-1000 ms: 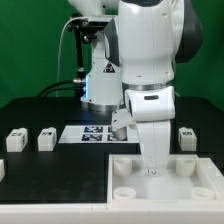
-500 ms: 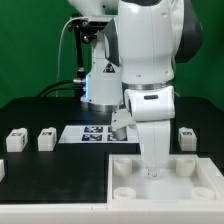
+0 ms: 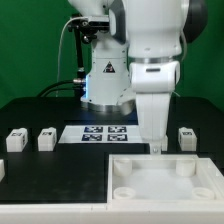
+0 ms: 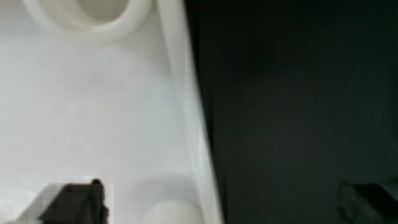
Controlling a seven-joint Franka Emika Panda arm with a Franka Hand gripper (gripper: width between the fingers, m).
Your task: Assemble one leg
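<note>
Three legs show in the exterior view, small white blocks with square markers: two at the left (image 3: 16,140) (image 3: 45,139) and one at the right (image 3: 187,136). The large white tray (image 3: 140,160) with round corner sockets lies at the front. My gripper (image 3: 157,147) hangs over the tray's far rim, near its middle. In the wrist view the gripper (image 4: 222,205) is open and empty. One finger (image 4: 71,202) is over the tray (image 4: 71,110) and the other (image 4: 374,200) is over the black table. A socket (image 4: 89,15) and a second round spot (image 4: 169,208) show on the tray.
The marker board (image 3: 100,133) lies behind the tray at the arm's base. A white piece (image 3: 2,169) sits cut off at the exterior view's left edge. The black table is edged by a green backdrop.
The arm has risen and shifted toward the exterior view's right. The gripper went from low inside the tray to above its far rim. The legs and tray have not moved.
</note>
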